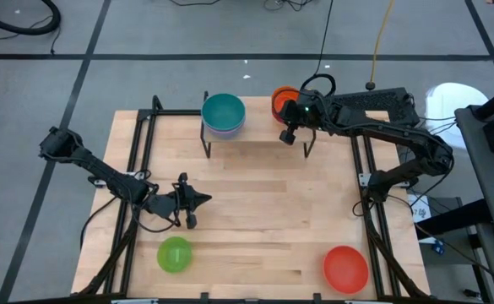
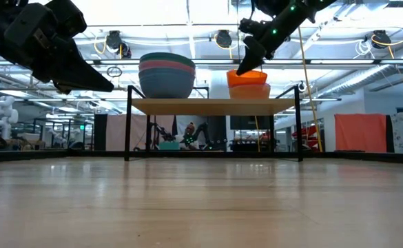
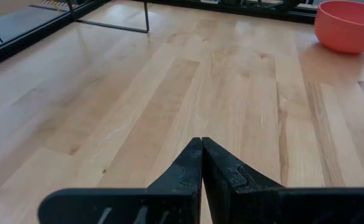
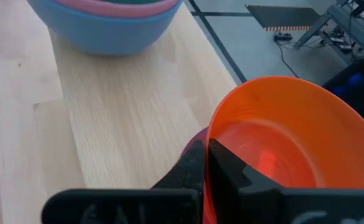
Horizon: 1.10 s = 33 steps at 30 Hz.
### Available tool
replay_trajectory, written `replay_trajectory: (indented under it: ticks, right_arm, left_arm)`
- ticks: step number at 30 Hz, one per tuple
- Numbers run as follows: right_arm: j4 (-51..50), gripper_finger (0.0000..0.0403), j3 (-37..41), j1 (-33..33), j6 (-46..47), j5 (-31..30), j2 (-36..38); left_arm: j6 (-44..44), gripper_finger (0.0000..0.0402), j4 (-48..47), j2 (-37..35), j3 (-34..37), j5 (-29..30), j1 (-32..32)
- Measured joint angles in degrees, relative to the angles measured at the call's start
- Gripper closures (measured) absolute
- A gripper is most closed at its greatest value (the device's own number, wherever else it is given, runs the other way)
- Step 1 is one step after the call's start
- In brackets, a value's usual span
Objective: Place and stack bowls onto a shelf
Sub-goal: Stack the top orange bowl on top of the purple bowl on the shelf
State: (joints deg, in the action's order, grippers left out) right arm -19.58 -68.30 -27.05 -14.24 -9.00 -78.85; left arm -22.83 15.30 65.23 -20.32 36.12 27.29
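The shelf [image 1: 259, 133] stands at the table's far edge. On its left end sits a stack of bowls [image 2: 167, 74], teal on top, pink and blue below. On its right end the orange bowl [image 1: 280, 99] sits nested in another bowl [image 2: 251, 91]. My right gripper [image 4: 206, 146] is shut on the orange bowl's rim. My left gripper [image 1: 203, 200] hangs shut and empty above the table's left middle. The green bowl [image 1: 175, 254] and the red bowl [image 1: 346, 268] rest on the table near its near edge. My right gripper pinches the orange bowl's rim [image 4: 214, 127] on the near side, one finger inside the bowl and one outside. The fingers [image 2: 246, 63] slant down from above. The bowl sits in the bowl below it on the shelf, slightly tilted.
Black frame rails [image 1: 137, 160] run along the table's left and right sides. Bare shelf board [image 4: 126, 106] lies between the two stacks. Bare tabletop [image 3: 219, 81] spreads in front of the shelf, between the green and red bowls.
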Motion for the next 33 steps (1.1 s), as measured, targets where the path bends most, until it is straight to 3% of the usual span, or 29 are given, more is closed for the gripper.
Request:
replay_trajectory:
  ticks: [33]
  right_arm:
    - [-2.2, 0.0385, 0.0, -1.0, 2.6, 0.1, -0.3]
  left_arm:
    - [0.3, 0.0392, 0.0, 0.0, 0.0, 0.0, 0.0]
